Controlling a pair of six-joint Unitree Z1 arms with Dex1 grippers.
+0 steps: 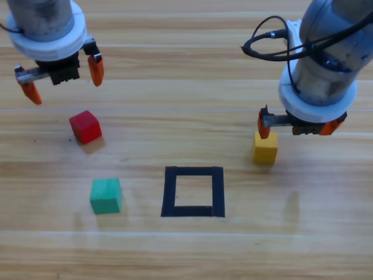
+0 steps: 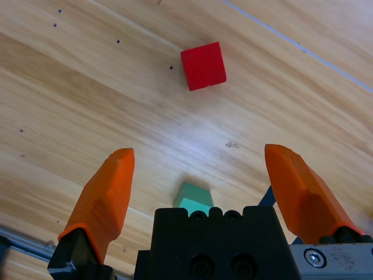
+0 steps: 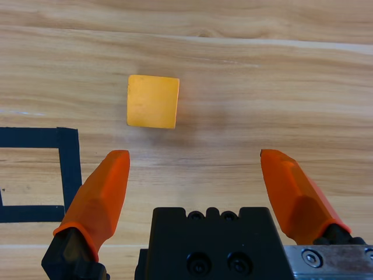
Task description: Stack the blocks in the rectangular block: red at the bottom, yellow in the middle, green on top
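Nearest the bottom edge of the high view lie the green cube [image 1: 106,195] and, to its right, the rectangular block [image 1: 193,192], a black tape outline with bare wood showing inside and nothing standing in it; its sides run square with the picture's edges and it is slightly wider than tall. The green cube sits well apart from the outline, turned a little off the table's grain. Farther up, the red cube [image 1: 85,126] rests above the green one and slightly left of it, rotated so that a corner points toward the lower left. At about the same depth on the right, the yellow cube [image 1: 265,147] stands beside the outline's upper right, apart from it. All three cubes are plain, of like size and lie flat on the wooden table [image 1: 186,81]. The right gripper [image 1: 296,125] hangs just above the yellow cube, jaws spread wide; its wrist view shows the cube ahead of the fingertips, not between them, and a corner of the tape outline at the left. Farthest, the left gripper [image 1: 63,77] hovers above the red cube, jaws spread and empty; its wrist view shows the red cube well ahead and the green cube half hidden behind the gripper's black body.
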